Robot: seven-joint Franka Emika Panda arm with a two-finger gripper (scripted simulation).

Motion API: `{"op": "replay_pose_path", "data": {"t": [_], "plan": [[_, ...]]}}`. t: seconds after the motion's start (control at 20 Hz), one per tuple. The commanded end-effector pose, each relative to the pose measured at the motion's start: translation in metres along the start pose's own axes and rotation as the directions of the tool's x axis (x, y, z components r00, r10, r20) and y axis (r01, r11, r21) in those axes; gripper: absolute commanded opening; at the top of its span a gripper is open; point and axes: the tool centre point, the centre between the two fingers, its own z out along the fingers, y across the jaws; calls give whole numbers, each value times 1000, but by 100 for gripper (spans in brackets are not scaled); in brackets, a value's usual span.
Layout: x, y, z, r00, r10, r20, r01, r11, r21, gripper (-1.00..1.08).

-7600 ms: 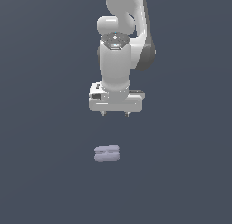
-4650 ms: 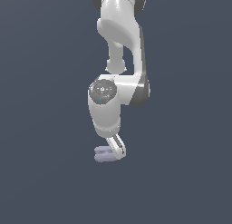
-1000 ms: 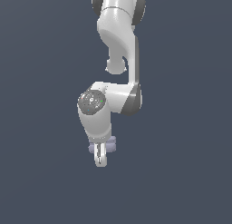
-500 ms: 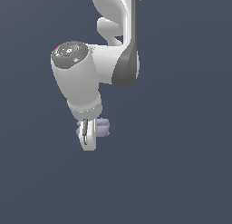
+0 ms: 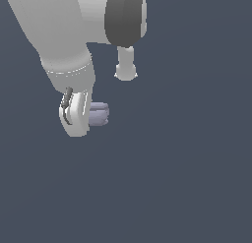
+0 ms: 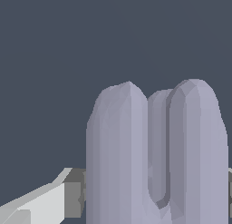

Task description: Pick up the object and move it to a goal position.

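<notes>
The object (image 5: pixel 98 113) is a small pale lavender-grey blocky piece with rounded ribs. In the exterior view it sticks out toward that view's right from behind the white finger (image 5: pixel 76 114) of my gripper (image 5: pixel 81 116). The gripper is shut on it and holds it off the ground. In the wrist view the object (image 6: pixel 156 155) fills the frame close up, with a groove between its ribs, and a white finger with a grey pad (image 6: pixel 70 193) presses its side. The other finger is mostly hidden.
The white arm (image 5: pixel 74 25) with a dark joint band (image 5: pixel 125 15) fills the upper part of the exterior view. A white link end (image 5: pixel 126 65) hangs behind. The background is plain dark blue-grey.
The arm with the object in its gripper has come much closer to the exterior camera and looks far larger. The object has risen from where it lay earlier.
</notes>
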Motion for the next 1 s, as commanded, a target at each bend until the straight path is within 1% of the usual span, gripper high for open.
{"op": "replay_pose_path", "data": {"t": [0.0, 0.2, 0.45, 0.7, 0.95], "plan": [[5, 5, -27, 1000, 0, -1, 0, 1000, -1, -100], [13, 11, -63, 1000, -1, -1, 1, 1000, -1, -100], [19, 14, -93, 1000, -2, -2, 2, 1000, -1, -100], [22, 15, -108, 1000, -3, -2, 3, 1000, -1, -100], [23, 15, -112, 1000, -3, -2, 3, 1000, -1, -100]]}}
